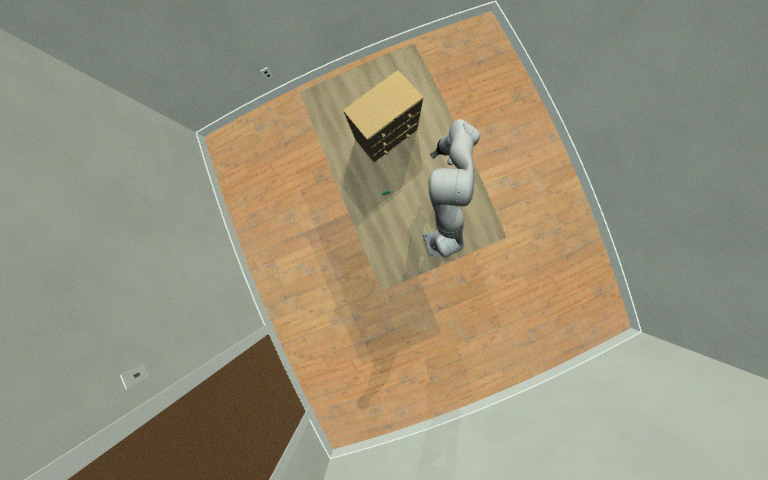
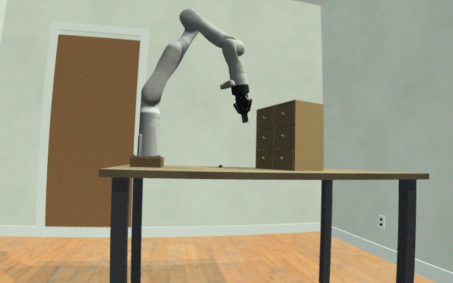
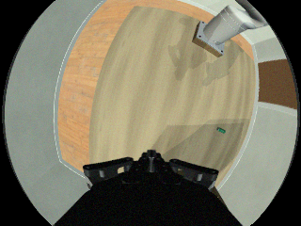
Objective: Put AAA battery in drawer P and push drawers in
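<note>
Top: AAA battery (image 1: 386, 193) lies flat.

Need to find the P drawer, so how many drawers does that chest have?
6, all on the small chest front: two columns of three, top, middle, bottom rows. None hidden; labels unreadable.

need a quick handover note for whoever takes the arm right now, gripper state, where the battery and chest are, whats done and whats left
Gripper: shut, holding nothing, hanging in the air in front of the chest's upper drawers and not touching them.
AAA battery: lying on the table, out in front of the chest and apart from it.
Chest: upright on the table, all six drawers looking pushed in. The P mark cannot be read in these views.
Done: nothing that shows; no drawer is open and the battery is not picked up.
Left: find and open drawer P part way, fetch the battery, drop it in, push the drawer shut.
</note>
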Available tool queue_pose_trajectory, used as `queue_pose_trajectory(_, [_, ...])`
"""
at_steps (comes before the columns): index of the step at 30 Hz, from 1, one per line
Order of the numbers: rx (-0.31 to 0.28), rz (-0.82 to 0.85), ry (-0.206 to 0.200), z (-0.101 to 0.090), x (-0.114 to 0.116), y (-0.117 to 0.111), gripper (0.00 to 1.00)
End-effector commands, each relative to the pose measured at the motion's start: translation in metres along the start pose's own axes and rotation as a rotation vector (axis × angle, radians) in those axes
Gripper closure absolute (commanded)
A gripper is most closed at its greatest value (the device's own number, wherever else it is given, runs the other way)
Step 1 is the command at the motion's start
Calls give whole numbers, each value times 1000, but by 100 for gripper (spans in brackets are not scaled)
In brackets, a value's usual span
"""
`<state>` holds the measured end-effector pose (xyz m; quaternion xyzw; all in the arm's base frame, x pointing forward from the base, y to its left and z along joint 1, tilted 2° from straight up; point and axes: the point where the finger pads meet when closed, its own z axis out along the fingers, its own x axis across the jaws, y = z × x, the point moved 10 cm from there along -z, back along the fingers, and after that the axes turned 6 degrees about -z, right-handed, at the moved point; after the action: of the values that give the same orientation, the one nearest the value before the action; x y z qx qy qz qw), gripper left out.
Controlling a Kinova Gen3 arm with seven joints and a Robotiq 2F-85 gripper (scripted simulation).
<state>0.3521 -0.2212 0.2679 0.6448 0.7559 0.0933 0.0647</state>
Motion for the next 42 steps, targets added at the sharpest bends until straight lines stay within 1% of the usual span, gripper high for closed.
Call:
queue_pose_trajectory(1, [32, -28, 2, -2, 4, 13, 100])
queue_pose_trajectory(6, [97, -28, 8, -8, 4, 16, 100])
queue_pose_trajectory(10, [138, -28, 12, -11, 4, 19, 100])
queue_pose_trajectory(12, [138, -28, 12, -11, 4, 19, 100])
queue_pose_trajectory(20, [190, -28, 17, -15, 3, 21, 100])
queue_pose_trajectory(27, [207, -28, 18, -16, 3, 22, 100])
queue_pose_trajectory(42, [209, -28, 18, -17, 3, 22, 100])
